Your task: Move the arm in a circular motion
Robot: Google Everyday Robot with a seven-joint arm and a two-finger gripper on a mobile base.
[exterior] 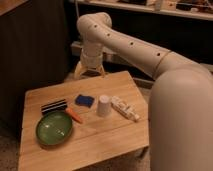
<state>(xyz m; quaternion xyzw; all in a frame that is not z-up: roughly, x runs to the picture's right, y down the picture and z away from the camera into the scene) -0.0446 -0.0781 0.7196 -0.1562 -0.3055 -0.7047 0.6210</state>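
Observation:
The arm (137,50) is thick, cream-white and dotted with small dark holes. It reaches from the lower right up to a bent joint at the top centre, then drops down. Its pale gripper (90,74) hangs over the far edge of the wooden table (90,145), beyond the blue sponge (84,101). The two fingers are spread apart, open, with nothing between them.
On the table lie a green bowl (54,127), an orange stick (75,116), a black-and-white striped block (54,106), an upturned white cup (104,105) and a long, lumpy white object lying flat. Dark cabinets and a shelf stand behind.

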